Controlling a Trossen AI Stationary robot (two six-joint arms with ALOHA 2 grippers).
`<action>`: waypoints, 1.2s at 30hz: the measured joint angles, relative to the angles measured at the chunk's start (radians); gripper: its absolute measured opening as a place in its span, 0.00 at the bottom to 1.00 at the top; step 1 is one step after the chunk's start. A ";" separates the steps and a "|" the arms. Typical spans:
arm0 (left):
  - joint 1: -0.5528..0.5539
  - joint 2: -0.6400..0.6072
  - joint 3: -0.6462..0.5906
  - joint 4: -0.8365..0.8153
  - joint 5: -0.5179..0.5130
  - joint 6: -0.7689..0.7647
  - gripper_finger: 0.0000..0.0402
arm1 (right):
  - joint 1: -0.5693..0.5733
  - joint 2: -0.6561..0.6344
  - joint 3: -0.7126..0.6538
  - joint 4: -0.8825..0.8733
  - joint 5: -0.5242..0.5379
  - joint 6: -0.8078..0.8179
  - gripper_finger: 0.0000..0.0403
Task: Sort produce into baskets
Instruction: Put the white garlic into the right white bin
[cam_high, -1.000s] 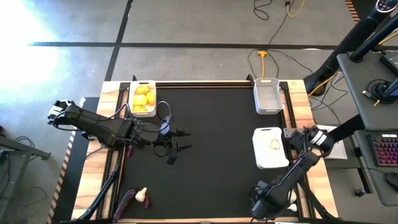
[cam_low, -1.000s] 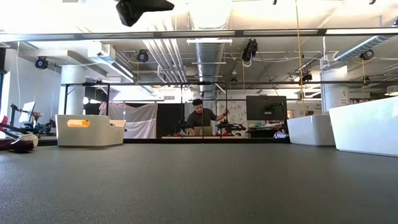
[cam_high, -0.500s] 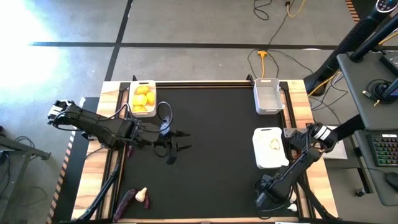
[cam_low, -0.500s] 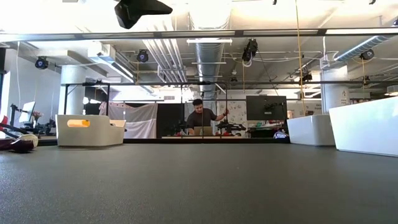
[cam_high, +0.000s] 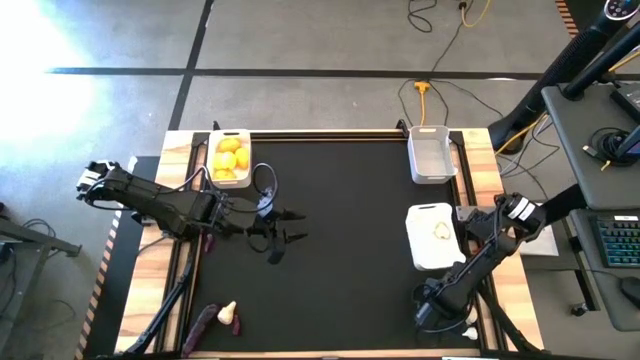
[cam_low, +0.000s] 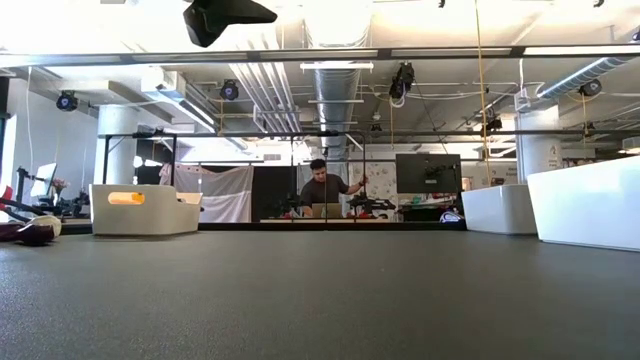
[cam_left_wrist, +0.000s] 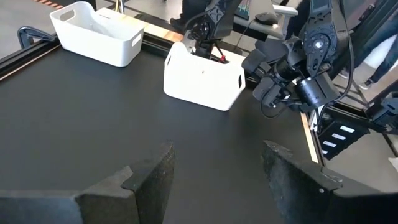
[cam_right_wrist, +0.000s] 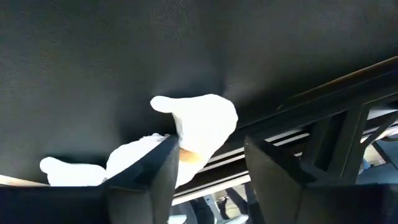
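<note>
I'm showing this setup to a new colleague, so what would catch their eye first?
Probably the bright yellow fruits filling the basket at the table's far left corner. Next, the right gripper reaching down at the near right edge over white garlic bulbs, and the left gripper hanging open mid-table.

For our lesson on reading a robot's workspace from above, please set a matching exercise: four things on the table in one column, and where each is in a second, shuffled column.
Things
1. yellow fruits
2. garlic bulb
3. empty basket
4. left gripper

Places
A. far right corner of the table
B. above the bare mat, left of the middle
C. in the far left basket
D. near left edge, beside a purple eggplant

Pairs: 1-C, 2-D, 3-A, 4-B
</note>
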 joint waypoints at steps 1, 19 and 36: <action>0.000 0.000 0.000 0.000 0.000 0.002 0.56 | 0.000 0.000 0.002 0.000 0.000 -0.002 0.39; 0.001 0.000 0.000 0.005 -0.011 0.035 0.56 | -0.069 -0.188 0.300 -0.193 0.127 0.025 0.02; -0.002 0.000 0.000 0.003 -0.019 0.016 0.56 | 0.080 -0.265 0.223 0.001 0.213 0.238 0.21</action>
